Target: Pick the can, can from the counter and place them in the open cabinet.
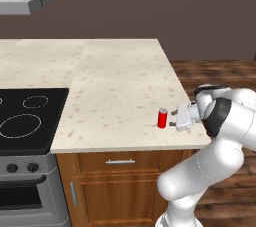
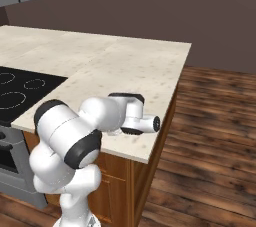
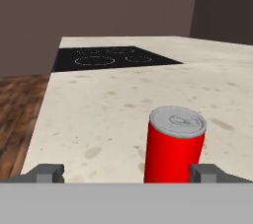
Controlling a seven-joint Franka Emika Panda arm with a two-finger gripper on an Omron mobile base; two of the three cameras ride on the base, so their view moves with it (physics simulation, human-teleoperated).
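Bright red soda can with silver top (image 1: 162, 118) upright on cream speckled stone counter (image 1: 120, 81), near front edge, right of black stovetop (image 1: 27, 116). Two-finger gripper (image 1: 173, 118) level beside can, jaws spread wide, nothing held. Can sits off-centre toward one fingertip (image 3: 205, 172); judge: shift sideways to centre, advance, then close mid-body
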